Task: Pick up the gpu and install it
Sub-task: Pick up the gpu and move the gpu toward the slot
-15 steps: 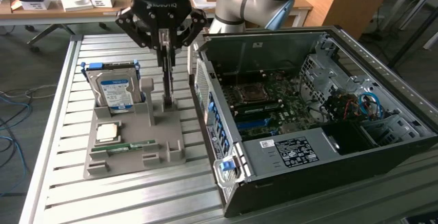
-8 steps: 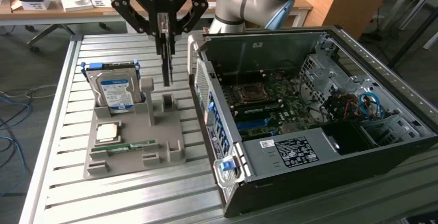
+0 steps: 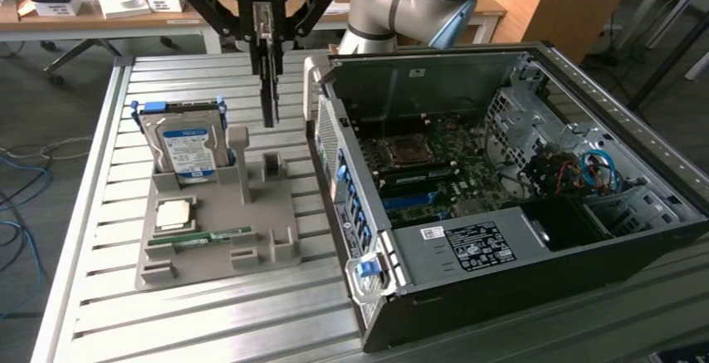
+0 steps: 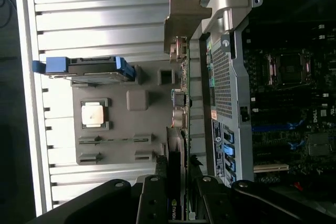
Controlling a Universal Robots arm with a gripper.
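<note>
At nine o'clock in the exterior view, the hard drive [image 3: 188,147] stands in the grey tray [image 3: 266,218]. At twelve, the end effector [image 3: 266,35] is closed on the gpu [image 3: 267,89], which hangs edge-on above the tray. I judge it should be kept vertical and clear of the open case [image 3: 499,296] wall at three o'clock.

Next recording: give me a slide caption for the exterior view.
Jaws shut on the graphics card, holding it upright above the grey tray, beside the open computer case.
</note>
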